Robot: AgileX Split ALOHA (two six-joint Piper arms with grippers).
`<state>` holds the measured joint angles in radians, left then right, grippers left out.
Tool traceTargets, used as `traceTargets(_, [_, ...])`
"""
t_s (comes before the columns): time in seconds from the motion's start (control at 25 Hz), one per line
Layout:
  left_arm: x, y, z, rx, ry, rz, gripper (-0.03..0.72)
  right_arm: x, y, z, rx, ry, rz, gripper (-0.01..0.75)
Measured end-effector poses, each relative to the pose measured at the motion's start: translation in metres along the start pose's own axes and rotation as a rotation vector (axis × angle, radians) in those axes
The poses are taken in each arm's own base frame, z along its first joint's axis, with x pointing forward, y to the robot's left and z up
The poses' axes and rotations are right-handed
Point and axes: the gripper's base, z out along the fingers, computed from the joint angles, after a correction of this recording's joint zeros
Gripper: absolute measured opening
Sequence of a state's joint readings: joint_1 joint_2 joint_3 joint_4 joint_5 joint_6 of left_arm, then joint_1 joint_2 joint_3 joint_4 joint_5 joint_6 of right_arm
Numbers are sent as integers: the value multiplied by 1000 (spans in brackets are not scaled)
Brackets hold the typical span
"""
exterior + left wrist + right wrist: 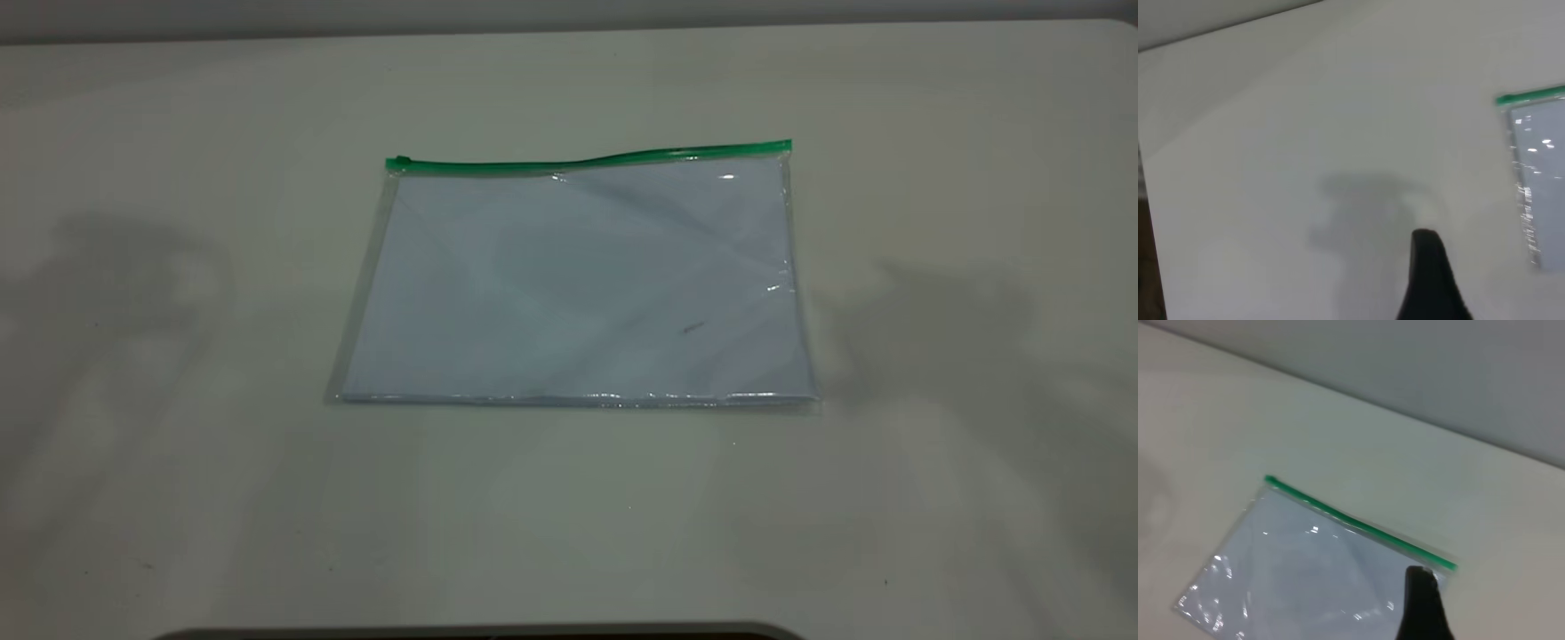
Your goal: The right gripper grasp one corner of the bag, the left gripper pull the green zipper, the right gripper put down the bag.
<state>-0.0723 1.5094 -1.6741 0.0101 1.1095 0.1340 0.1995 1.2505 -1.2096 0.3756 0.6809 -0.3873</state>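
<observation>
The bag (578, 284) lies flat on the white table (178, 444), clear plastic with pale sheets inside. The green zipper (587, 160) runs along its far long edge, with the slider tab (402, 162) at the left end. Neither gripper shows in the exterior view, only their shadows left and right of the bag. In the right wrist view my right gripper (1425, 607) hovers over the bag (1305, 580), close to the corner of the bag (1448, 565) that ends the zipper (1358, 523). My left gripper (1431, 280) is over bare table, apart from the bag (1541, 173) and its zipper end (1531, 97).
The table's far edge (569, 31) meets a grey wall. A dark rim (480, 632) shows at the front edge. In the left wrist view the table's side edge (1146, 200) borders a dark floor.
</observation>
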Motion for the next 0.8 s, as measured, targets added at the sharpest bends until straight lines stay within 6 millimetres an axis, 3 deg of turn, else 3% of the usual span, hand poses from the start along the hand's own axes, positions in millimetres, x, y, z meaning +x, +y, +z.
traceTargets(0.2, [18, -2, -51, -6, -68, -86, 565, 4, 13, -72, 51, -53, 7, 570])
traceTargets(0.44, [51, -9, -79, 32, -108, -115, 565, 27, 30, -128, 26, 0, -12, 570])
traceTargets(0.6, [99, -18, -88, 53, -90, -120, 565, 56, 38, -145, 11, 48, -17, 570])
traceTargets(0.8, [170, -28, -91, 55, -80, -120, 565, 120, 44, -145, 2, 111, -4, 570])
